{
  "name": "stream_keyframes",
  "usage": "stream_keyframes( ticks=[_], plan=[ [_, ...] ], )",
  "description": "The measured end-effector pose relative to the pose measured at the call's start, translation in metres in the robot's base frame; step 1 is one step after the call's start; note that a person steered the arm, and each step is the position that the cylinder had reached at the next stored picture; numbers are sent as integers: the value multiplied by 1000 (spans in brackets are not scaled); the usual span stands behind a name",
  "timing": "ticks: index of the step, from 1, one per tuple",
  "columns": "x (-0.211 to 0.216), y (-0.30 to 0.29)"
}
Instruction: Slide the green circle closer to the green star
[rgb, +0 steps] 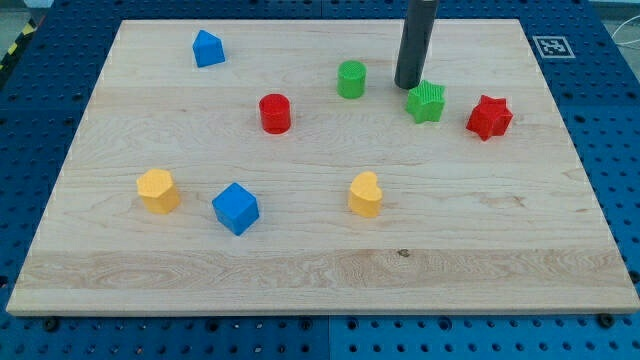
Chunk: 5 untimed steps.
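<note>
The green circle (351, 79) stands on the wooden board in the upper middle of the view. The green star (426, 102) lies to its right and a little lower. My tip (408, 86) comes down from the view's top between the two, just up-left of the green star and about touching it. The green circle is a short gap to the tip's left.
A red star (489, 117) lies right of the green star. A red cylinder (275, 113) is left of the green circle. A blue house-shaped block (208, 48) is top left. A yellow block (158, 190), a blue cube (235, 208) and a yellow heart (365, 194) lie lower down.
</note>
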<state>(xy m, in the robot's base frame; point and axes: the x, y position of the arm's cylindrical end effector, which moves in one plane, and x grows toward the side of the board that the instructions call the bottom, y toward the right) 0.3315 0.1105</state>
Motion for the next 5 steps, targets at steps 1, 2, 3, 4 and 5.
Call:
stream_keyframes(
  ticks=[1, 2, 3, 4, 5],
  plan=[
    [22, 7],
    [35, 24],
    [35, 29],
    [35, 27],
    [8, 3]
  ],
)
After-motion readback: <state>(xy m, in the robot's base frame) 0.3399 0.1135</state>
